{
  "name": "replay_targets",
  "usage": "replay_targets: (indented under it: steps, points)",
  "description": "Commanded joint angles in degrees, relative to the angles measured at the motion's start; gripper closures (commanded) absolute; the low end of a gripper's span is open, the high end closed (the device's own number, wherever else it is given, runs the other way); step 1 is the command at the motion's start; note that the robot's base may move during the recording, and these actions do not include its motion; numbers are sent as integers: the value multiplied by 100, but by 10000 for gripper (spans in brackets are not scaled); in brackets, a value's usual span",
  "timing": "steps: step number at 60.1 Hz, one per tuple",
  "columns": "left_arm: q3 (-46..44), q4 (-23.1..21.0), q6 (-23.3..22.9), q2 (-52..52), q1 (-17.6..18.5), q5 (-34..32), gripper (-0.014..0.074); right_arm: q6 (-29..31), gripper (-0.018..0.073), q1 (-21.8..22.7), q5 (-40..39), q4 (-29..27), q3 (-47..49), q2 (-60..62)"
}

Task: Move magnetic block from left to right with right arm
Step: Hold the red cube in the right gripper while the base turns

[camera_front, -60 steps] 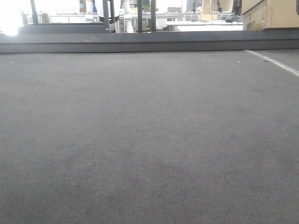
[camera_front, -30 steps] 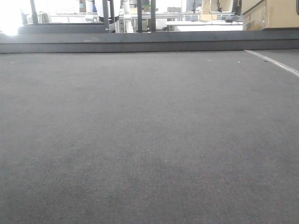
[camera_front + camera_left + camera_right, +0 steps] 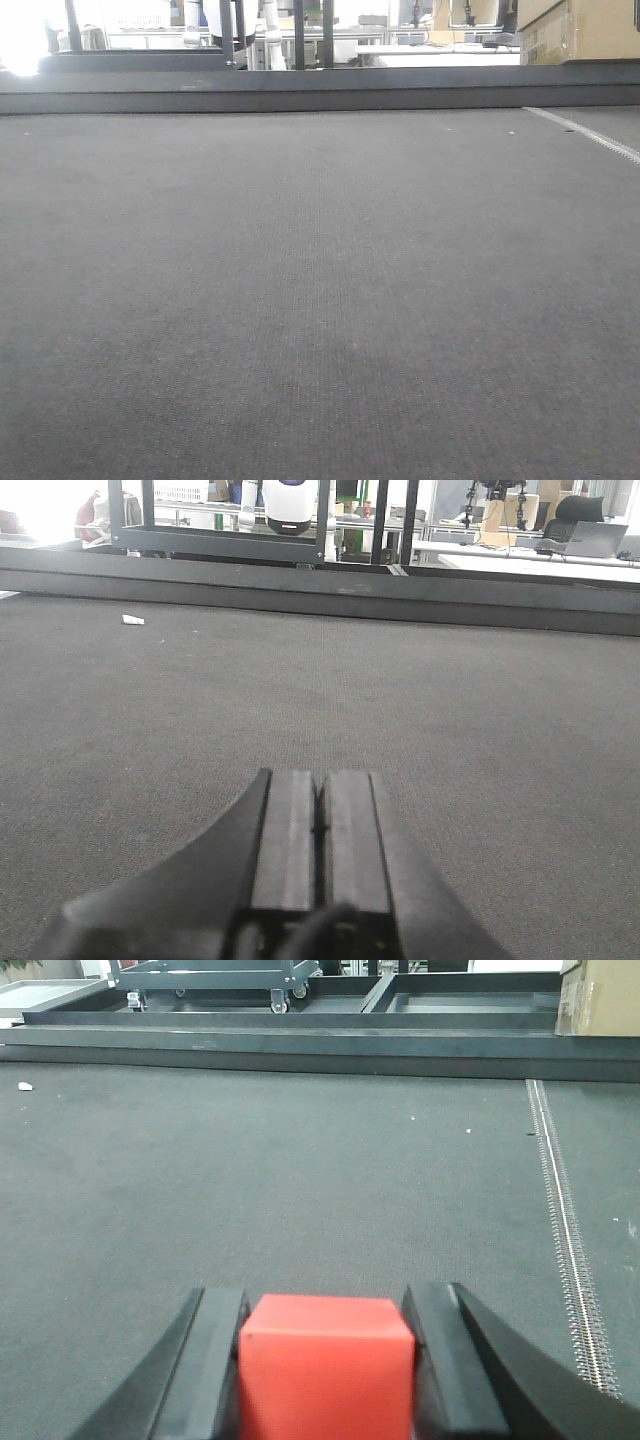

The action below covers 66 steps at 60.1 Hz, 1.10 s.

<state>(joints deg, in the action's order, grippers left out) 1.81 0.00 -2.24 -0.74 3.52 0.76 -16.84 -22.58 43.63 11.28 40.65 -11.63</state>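
In the right wrist view the magnetic block point(image 3: 327, 1370), a bright-red cube, fills the gap between the two black fingers of my right gripper point(image 3: 325, 1296). The gripper is shut on it, both pads against its sides, high over the dark grey carpet point(image 3: 300, 1180). Seen from the left wrist, my left gripper point(image 3: 320, 776) is shut with its pads pressed together and nothing between them, well above the carpet. The front view shows only carpet point(image 3: 320, 300); neither gripper nor the block appears there.
A raised dark ledge point(image 3: 300, 1045) bounds the carpet at the far end. A pale metallic strip point(image 3: 560, 1200) runs along the right side, with a cardboard box point(image 3: 600, 995) beyond it. A small white scrap point(image 3: 132, 620) lies far left. Racks and tables stand behind the ledge.
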Motion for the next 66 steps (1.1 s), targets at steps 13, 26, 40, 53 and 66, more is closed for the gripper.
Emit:
replay_targets:
  steps: [13, 26, 40, 53, 66]
  points:
    - [53, 0, -47, -81, -9, -518, 713, 52, 461, 41, -560, 111, 135, -81]
    - [53, 0, -47, -81, -9, -518, 713, 52, 461, 41, -560, 111, 135, -81]
    - [53, 0, -47, -81, -9, -518, 713, 52, 461, 41, -560, 111, 135, -81]
    - [53, 0, -47, -38, -142, -518, 713, 52, 461, 41, -553, 111, 122, -81]
    - [53, 0, -47, -61, -178, -518, 713, 52, 461, 41, -548, 111, 122, -81]
